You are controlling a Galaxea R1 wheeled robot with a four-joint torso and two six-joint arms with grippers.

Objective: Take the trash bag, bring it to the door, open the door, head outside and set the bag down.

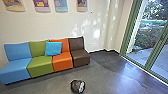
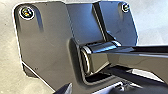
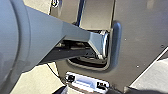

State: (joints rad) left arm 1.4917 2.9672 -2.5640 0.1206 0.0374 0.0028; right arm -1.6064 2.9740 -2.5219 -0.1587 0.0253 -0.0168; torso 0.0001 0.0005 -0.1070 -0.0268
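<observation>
Trash bag (image 1: 74, 86): on the floor (image 1: 107, 77), in front of 4 joined seats (image 1: 15, 68); folds indistinct.
Left jaws (image 2: 93, 90), right jaws (image 3: 96, 91): state cannot be told.
Cushion (image 1: 53, 49): hides parts of 2 backrests.
Posters (image 1: 61, 5): 4, tops cut off.
Green-framed glass (image 1: 155, 53): cut off; shrubs (image 1: 146, 37) beyond, blurred.

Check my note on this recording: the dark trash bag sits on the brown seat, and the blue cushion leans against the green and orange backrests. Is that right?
Not quite: the head view shows the dark trash bag on the floor, not on the brown seat. The blue cushion does lean against the green backrest and orange backrest.
</observation>
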